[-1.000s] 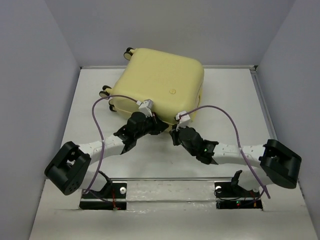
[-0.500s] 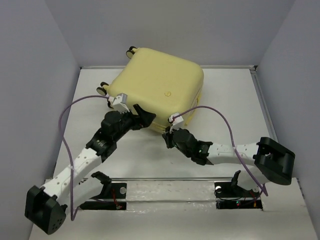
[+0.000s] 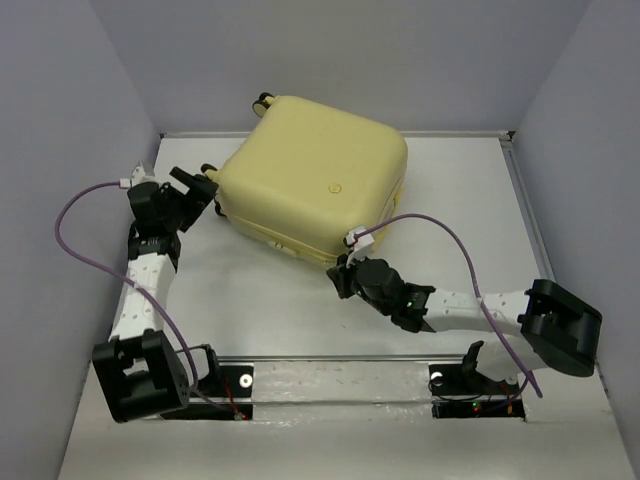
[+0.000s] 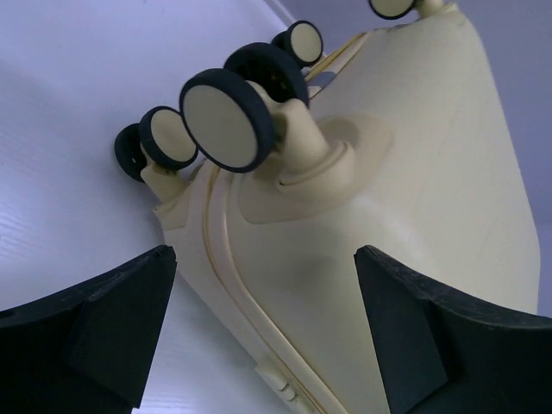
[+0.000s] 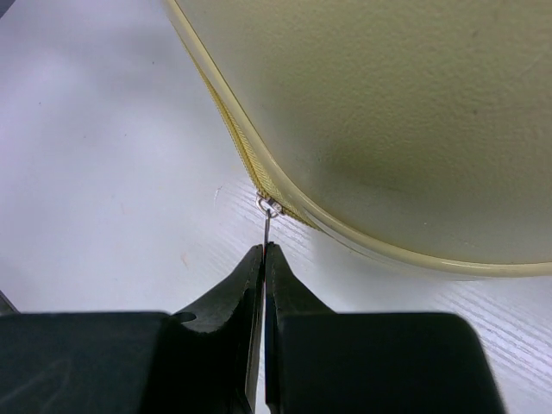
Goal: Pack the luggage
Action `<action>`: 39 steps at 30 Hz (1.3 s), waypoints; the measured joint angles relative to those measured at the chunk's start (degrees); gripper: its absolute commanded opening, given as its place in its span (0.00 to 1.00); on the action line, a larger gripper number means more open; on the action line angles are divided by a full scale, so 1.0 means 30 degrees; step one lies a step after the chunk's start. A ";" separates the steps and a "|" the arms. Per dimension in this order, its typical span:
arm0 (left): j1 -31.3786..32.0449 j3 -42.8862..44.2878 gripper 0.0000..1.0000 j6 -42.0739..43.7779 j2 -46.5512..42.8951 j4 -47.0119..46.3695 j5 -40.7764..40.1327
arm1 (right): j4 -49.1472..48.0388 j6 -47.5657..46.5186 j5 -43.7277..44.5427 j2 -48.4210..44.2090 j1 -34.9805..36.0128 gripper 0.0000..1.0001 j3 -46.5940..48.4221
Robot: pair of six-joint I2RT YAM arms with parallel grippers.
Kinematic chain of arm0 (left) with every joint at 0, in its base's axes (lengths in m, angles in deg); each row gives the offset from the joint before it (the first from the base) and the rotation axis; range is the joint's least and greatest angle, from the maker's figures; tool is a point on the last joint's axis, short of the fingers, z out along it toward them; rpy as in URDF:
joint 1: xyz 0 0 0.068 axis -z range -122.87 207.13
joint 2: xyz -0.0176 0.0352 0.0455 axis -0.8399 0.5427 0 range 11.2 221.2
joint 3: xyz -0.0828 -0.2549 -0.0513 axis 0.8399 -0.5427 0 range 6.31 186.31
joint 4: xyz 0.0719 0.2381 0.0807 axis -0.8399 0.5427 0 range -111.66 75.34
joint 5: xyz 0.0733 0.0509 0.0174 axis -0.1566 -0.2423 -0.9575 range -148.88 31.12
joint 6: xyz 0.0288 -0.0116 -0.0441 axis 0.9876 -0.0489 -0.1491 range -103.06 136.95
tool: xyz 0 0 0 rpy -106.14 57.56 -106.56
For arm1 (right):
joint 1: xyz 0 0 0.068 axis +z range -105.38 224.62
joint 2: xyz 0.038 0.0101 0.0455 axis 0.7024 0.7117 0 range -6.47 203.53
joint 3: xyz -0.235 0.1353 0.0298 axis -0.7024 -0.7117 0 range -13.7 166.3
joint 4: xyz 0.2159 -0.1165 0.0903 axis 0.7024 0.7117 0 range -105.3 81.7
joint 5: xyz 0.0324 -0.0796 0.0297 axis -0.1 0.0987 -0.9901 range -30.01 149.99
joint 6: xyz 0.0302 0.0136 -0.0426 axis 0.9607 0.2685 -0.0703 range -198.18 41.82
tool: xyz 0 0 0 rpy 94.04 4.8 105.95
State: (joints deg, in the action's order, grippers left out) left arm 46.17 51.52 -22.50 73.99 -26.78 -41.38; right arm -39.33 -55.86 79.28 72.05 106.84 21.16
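Clenched on the thin zipper pull point(image 5: 267, 220), my right fingers point(image 5: 246, 289) sit at the 5 o'clock corner of the luggage point(image 3: 315, 185). My left fingers point(image 4: 112, 319) are released wide, near its wheels point(image 4: 226, 118) at 9 o'clock. It lies closed on the surface point(image 3: 450, 210), toward 12 o'clock.

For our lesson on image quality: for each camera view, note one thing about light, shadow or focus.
Top view: soft even light, faint shadow under the luggage. Left wrist view: wheels in focus, left gripper's fingers dark with little detail. Right wrist view: right gripper dark and soft up close, zipper pull sharper.
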 measured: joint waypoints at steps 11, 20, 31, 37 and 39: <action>-0.1013 0.2739 0.98 -0.2339 0.6317 -0.3395 0.3024 | -0.0015 -0.0022 -0.0415 0.0000 -0.0095 0.07 0.0000; -0.1013 0.4197 0.97 -0.3359 0.8371 -0.4437 0.3657 | -0.0146 -0.0015 -0.0634 0.0000 -0.0095 0.07 -0.0051; -0.1013 0.4335 0.84 -0.5013 0.9792 -0.5872 0.3912 | -0.0146 -0.0015 -0.0656 0.0000 -0.0102 0.07 -0.0058; -0.1013 0.4342 0.75 -0.5807 1.0185 -0.6951 0.4109 | -0.0153 -0.0015 -0.0670 0.0000 -0.0102 0.07 -0.0058; -0.1013 0.4371 0.63 -0.6062 1.0542 -0.7235 0.4175 | -0.0153 -0.0015 -0.0685 0.0000 -0.0102 0.07 -0.0058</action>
State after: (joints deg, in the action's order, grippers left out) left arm 43.13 64.64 -40.68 105.61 -48.49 -28.85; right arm -39.79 -55.90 77.22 72.05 106.53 20.98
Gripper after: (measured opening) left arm 0.766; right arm 0.074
